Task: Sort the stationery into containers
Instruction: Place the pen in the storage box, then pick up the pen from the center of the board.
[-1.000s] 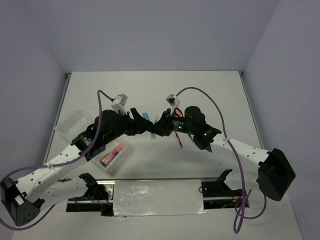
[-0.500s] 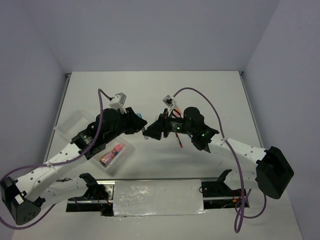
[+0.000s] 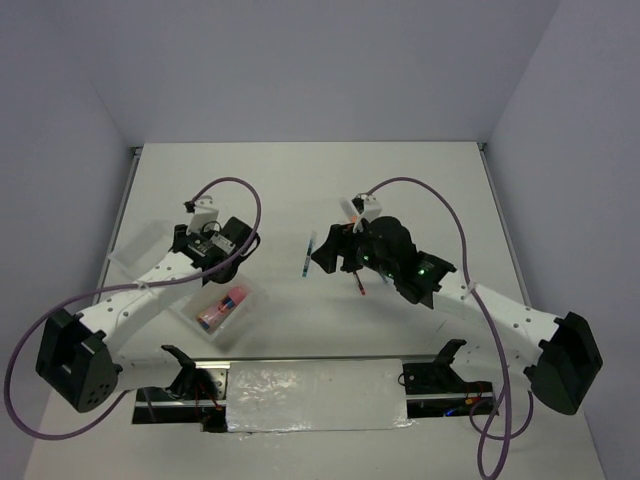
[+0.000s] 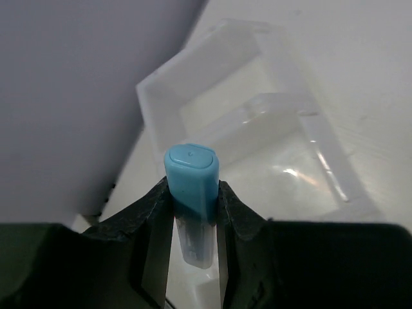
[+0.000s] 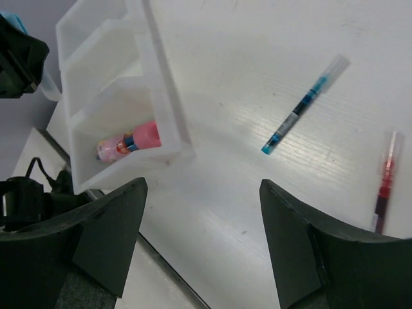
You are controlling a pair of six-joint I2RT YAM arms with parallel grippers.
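Left gripper [image 4: 191,196]: jaws closed on a blue-capped highlighter [image 4: 191,170], gripped just below the cap, with the cap pointing up towards the wrist camera and the clear body running down away from it. The hold looks centred and square.

Beyond it lies the clear tray [image 4: 154,96]. Two compartments show past the cap and both appear bare. The pink tube [image 5: 132,141] lies in the end compartment nearest the arm bases. Which compartment sits directly under the highlighter cannot be told.

Step in hand, as judged: deliver the highlighter into the tray. To do it well, bring it low inside one compartment, clear of the divider walls, turn its length along the compartment, and only then part the jaws. A release from height risks a bounce over the shallow rim.

Left arm: forearm reaches up from its base at the near left edge, with the wrist bent over the tray.

Right gripper [image 5: 201,193]: jaws wide, holding nothing, hovering above the table. The blue pen [image 5: 302,106] and red pen [image 5: 385,180] lie loose on the table, well apart from the tray.
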